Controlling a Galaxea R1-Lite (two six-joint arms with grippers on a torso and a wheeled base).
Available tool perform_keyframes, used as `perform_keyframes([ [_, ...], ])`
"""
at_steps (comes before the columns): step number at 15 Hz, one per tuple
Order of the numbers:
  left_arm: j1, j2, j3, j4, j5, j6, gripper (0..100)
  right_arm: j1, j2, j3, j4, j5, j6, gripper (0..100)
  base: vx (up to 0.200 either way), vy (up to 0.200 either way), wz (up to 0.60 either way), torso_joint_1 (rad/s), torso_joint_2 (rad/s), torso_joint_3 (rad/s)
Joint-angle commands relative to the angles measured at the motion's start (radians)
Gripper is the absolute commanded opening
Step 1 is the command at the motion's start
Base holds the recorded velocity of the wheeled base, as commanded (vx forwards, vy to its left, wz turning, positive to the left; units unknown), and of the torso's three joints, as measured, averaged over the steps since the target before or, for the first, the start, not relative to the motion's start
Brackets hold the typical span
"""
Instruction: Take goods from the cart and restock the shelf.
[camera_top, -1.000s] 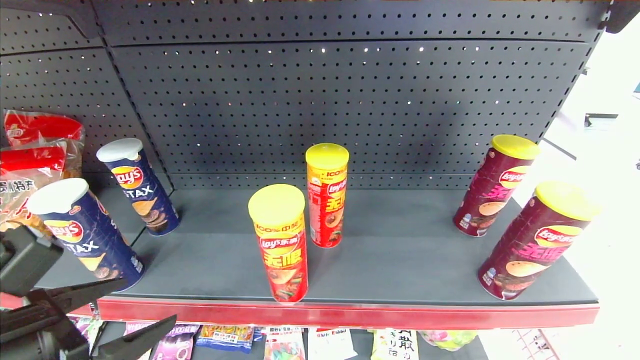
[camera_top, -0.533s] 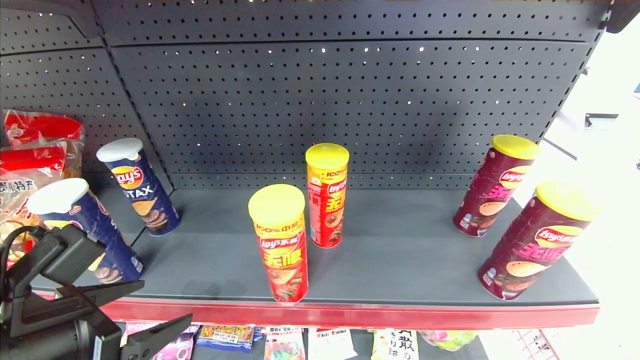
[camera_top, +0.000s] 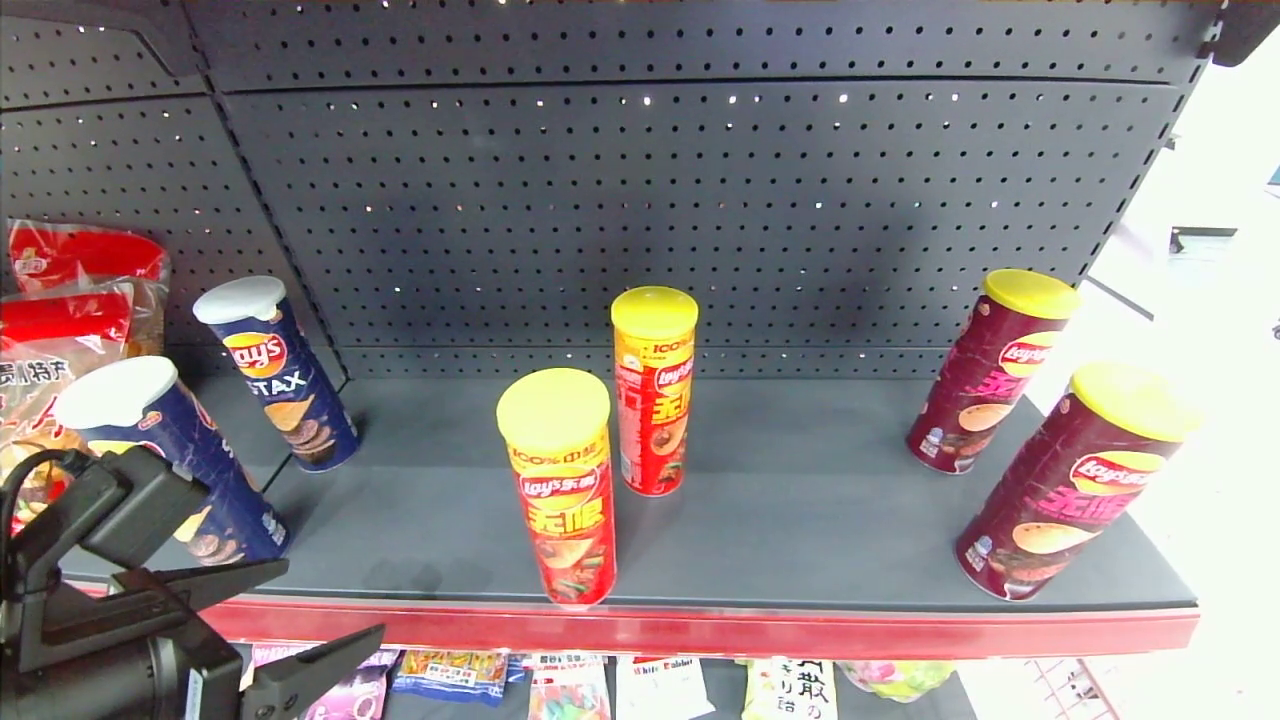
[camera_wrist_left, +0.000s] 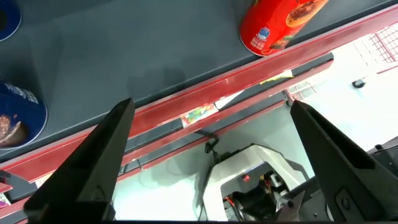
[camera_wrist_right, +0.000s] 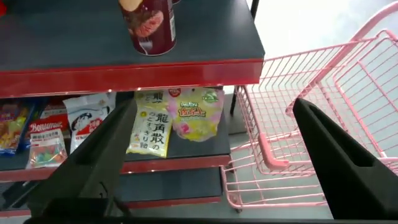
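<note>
Left gripper (camera_top: 332, 600) wide open, empty, before shelf (camera_top: 800, 500) edge near blue can (camera_top: 190, 455), upright, lid up.

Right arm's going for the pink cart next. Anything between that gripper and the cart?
Nothing visible does. The right gripper is open and empty, and the pink cart stands beyond its fingers, past the end of the shelves, with no object between.

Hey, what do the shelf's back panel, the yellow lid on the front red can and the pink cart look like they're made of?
back panel: likely painted sheet metal, matte dark grey, judging by its regular rows of punched holes.
yellow lid: probably plastic, smooth, with a soft sheen and a moulded rim.
pink cart: thin wire grid, seemingly metal with a pink coating.
</note>
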Motion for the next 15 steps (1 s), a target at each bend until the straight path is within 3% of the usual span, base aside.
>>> perform_keyframes([
  [1, 0.000, -0.008, 0.001, 0.000, 0.000, 0.001, 100, 0.000, 0.001, 0.016, -0.045, 0.005, -0.012, 100, 0.000, 0.000, 0.00, 0.000, 0.00, 0.000],
  [4, 0.000, -0.013, 0.003, 0.000, 0.001, 0.001, 100, 0.000, 0.001, 0.141, -0.298, 0.025, -0.065, 100, 0.000, 0.000, 0.00, 0.000, 0.00, 0.000],
  [5, 0.000, -0.010, -0.002, 0.000, 0.003, 0.002, 100, 0.000, 0.001, 0.169, -0.359, 0.088, -0.094, 100, 0.000, 0.000, 0.00, 0.000, 0.00, 0.000],
  [10, -0.002, -0.010, -0.008, -0.003, 0.001, 0.008, 100, 0.000, 0.001, 0.172, -0.373, 0.180, -0.139, 100, 0.000, 0.000, 0.00, 0.000, 0.00, 0.000],
  [15, -0.002, 0.004, 0.004, -0.028, 0.000, 0.008, 100, 0.000, 0.001, 0.172, -0.370, 0.160, -0.070, 100, 0.000, 0.000, 0.00, 0.000, 0.00, 0.000],
])
